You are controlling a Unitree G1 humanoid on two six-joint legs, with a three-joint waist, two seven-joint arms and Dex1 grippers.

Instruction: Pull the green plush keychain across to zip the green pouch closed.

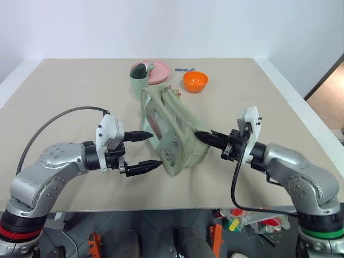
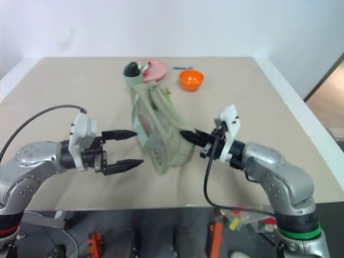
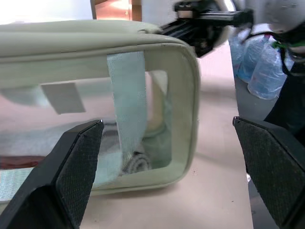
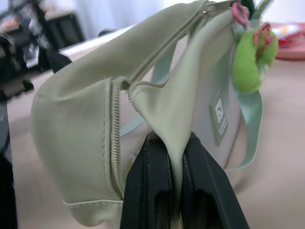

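The green pouch (image 1: 174,129) stands on the table's middle, its clear side window (image 3: 71,124) and strap (image 3: 127,105) facing my left gripper. My left gripper (image 1: 156,150) is open beside the pouch's near left side, nothing between its fingers (image 3: 76,171). My right gripper (image 1: 201,137) is shut on a fold of the pouch's fabric (image 4: 174,143) at its near right end, beside the zipper line (image 4: 116,124). The green plush keychain (image 4: 248,59) hangs at the pouch's far end, away from both grippers.
Behind the pouch stand a pale green cup (image 1: 141,76), a pink plate (image 1: 160,70) and an orange bowl (image 1: 195,80). A small blue item (image 1: 184,69) lies further back. The table's front edge (image 1: 172,207) runs just below both arms.
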